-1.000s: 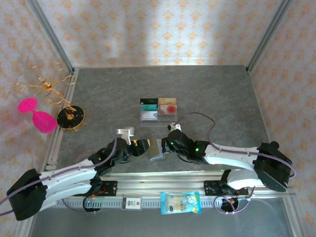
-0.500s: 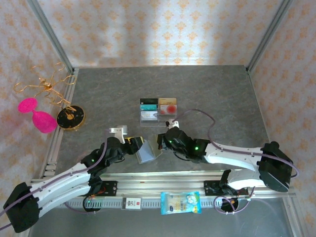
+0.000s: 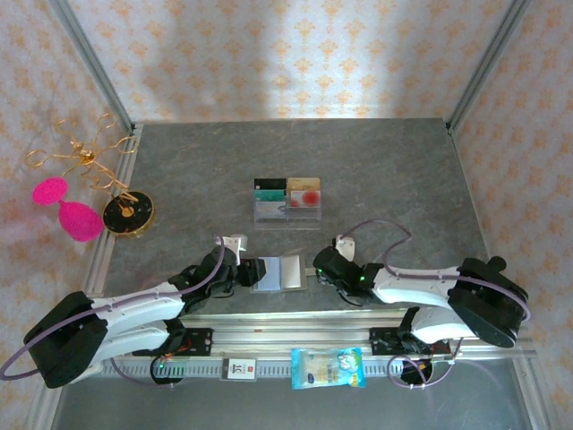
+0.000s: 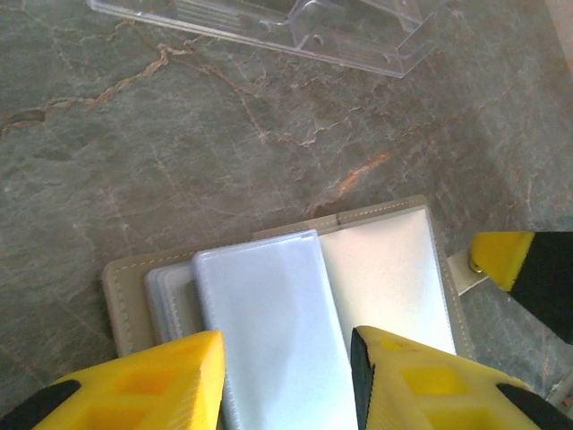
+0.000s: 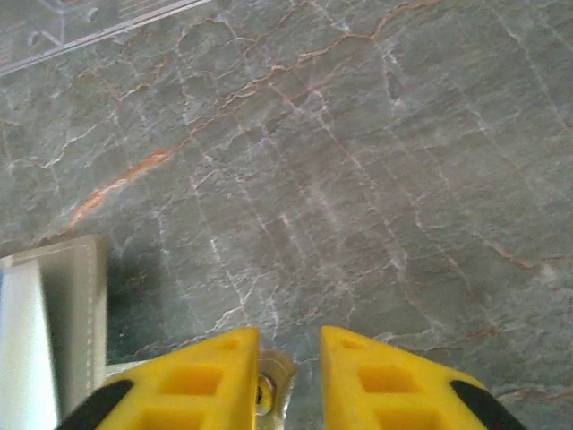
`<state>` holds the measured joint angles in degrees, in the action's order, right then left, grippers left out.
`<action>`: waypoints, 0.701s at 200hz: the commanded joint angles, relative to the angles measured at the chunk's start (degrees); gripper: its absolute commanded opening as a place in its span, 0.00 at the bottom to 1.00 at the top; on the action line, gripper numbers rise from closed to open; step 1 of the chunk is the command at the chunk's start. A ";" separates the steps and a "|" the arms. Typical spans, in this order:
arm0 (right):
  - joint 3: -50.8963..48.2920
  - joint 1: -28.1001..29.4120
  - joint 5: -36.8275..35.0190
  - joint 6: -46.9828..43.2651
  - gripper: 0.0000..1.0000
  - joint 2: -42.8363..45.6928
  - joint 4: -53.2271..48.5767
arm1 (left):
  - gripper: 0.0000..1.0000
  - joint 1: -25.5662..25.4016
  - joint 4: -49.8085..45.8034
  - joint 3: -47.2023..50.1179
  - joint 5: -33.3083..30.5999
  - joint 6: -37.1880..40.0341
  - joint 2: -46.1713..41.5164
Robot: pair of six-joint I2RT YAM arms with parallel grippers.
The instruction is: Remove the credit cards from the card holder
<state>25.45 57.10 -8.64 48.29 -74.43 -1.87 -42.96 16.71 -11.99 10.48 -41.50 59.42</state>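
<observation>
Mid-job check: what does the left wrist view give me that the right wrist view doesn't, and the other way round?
Left wrist: the card holder lying open on the table, its pale clear pockets running between the left end effector fingers. I cannot tell whether any cards sit in them.
Right wrist: the holder's snap tab close up, between the right end effector fingers.
Shared: the holder's right edge, the clear tray beyond it, and the grey stone table.
</observation>
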 commanded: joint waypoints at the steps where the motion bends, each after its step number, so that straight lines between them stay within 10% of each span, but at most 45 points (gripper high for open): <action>1: -0.05 -0.15 -2.94 -0.83 0.33 2.66 0.07 | 0.43 -0.95 2.51 -1.70 0.71 1.20 -0.77; 71: 4.73 -0.15 6.18 -17.17 0.40 18.35 0.74 | 0.44 -2.85 3.95 -3.07 1.29 1.28 -0.69; 140: 12.04 2.47 22.09 -16.03 0.21 1.30 9.78 | 0.38 -3.73 2.62 -6.67 0.40 1.55 2.65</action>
<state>35.68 58.59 8.25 32.05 -67.68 4.86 -46.52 20.05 -17.47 11.99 -40.82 62.89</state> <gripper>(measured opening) 0.213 0.384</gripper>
